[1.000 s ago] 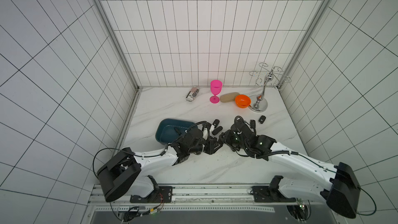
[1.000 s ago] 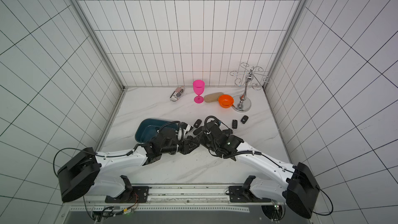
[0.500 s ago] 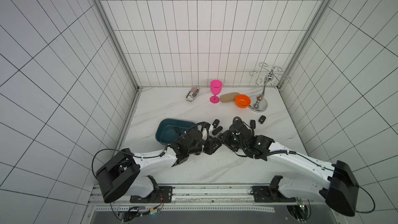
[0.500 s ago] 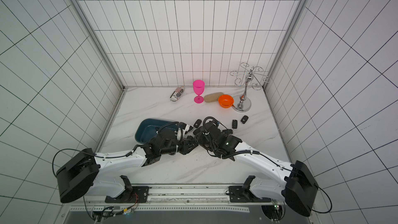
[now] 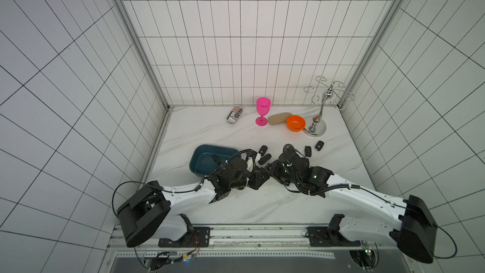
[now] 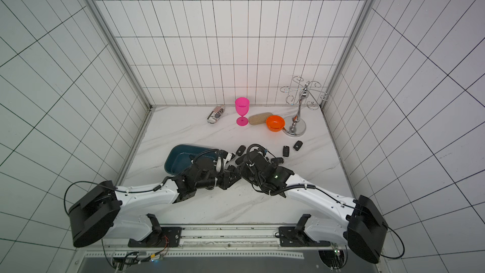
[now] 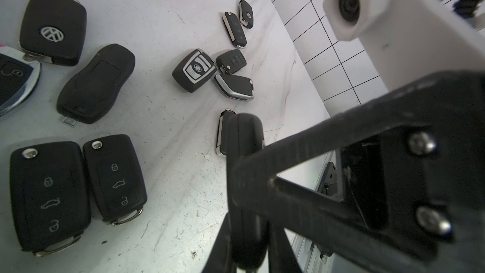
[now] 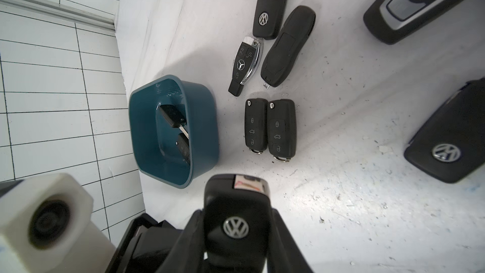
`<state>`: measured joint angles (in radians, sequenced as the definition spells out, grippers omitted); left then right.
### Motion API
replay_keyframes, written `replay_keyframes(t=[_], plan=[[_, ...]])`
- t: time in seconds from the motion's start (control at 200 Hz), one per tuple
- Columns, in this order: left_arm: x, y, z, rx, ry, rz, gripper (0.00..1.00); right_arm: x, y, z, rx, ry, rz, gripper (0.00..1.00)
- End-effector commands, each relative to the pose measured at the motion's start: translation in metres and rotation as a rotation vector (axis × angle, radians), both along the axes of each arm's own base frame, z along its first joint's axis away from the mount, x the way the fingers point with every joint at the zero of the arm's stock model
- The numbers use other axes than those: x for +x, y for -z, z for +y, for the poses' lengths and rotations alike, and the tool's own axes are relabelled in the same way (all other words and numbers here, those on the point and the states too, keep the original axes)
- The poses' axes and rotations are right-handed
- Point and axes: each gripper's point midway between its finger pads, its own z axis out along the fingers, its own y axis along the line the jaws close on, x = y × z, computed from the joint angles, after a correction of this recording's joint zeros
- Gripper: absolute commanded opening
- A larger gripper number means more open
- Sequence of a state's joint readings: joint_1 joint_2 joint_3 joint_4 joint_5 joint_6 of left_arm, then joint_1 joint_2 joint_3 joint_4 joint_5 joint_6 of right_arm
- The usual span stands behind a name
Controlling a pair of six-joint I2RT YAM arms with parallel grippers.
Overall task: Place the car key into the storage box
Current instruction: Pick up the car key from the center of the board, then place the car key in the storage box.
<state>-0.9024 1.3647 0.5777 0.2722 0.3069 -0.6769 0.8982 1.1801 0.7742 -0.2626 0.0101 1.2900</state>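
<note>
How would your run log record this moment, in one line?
phase: handover | left end effector: shut on car key | right end effector: shut on car key | storage box: two keys inside

Key fobs (image 8: 282, 127) crowding the tabletop (image 8: 341, 206) beside storage box (image 8: 207, 132), box mouth open above, bare stretch at front.

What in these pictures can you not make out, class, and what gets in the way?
held key: both top views, buried where the left arm and right arm meet.
storage box: both top views, left arm covers part.
lower key in the box: right wrist view, partly behind the box wall.
chrome-edged key: left wrist view, cut off by the picture edge.
</note>
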Motion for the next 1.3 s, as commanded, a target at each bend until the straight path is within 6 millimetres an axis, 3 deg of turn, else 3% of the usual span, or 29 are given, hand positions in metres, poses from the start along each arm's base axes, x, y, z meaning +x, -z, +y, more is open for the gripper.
replay_keyframes(t=[0.0,0.285,0.465,0.58,0.595,0.62,0.785,0.879,0.969,1.139,1.299], plan=[[0.003,-0.003,-0.002,0.034,0.012,-0.070,0.00,-0.012,0.005,0.007,0.025,-0.037,0.026,0.39],[0.003,-0.008,0.002,0.044,0.005,-0.091,0.00,-0.011,-0.003,0.003,0.012,-0.041,-0.010,0.62],[0.017,-0.008,0.024,0.104,-0.085,-0.110,0.00,-0.001,-0.013,-0.019,-0.024,0.005,-0.069,0.72],[0.037,-0.013,0.057,0.154,-0.187,-0.100,0.00,0.012,-0.015,-0.041,-0.047,0.024,-0.098,0.82],[0.042,-0.013,0.065,0.168,-0.215,-0.098,0.00,0.014,-0.014,-0.044,-0.056,0.023,-0.106,0.86],[0.048,-0.015,0.076,0.187,-0.252,-0.095,0.00,0.016,-0.015,-0.048,-0.070,0.015,-0.124,1.00],[0.089,-0.032,0.160,0.301,-0.521,-0.113,0.00,0.020,-0.028,-0.043,-0.184,-0.256,-0.293,0.99],[0.108,-0.035,0.210,0.390,-0.683,-0.120,0.00,0.019,-0.023,-0.034,-0.169,-0.337,-0.274,0.99],[0.121,-0.028,0.244,0.466,-0.775,-0.056,0.00,0.020,-0.014,-0.027,-0.133,-0.379,-0.216,0.99],[0.129,0.008,0.263,0.590,-0.783,0.116,0.00,0.016,0.010,-0.019,-0.140,-0.449,-0.116,0.99],[0.131,0.037,0.263,0.642,-0.766,0.206,0.00,0.017,0.032,-0.055,-0.408,-0.417,-0.043,0.99]])
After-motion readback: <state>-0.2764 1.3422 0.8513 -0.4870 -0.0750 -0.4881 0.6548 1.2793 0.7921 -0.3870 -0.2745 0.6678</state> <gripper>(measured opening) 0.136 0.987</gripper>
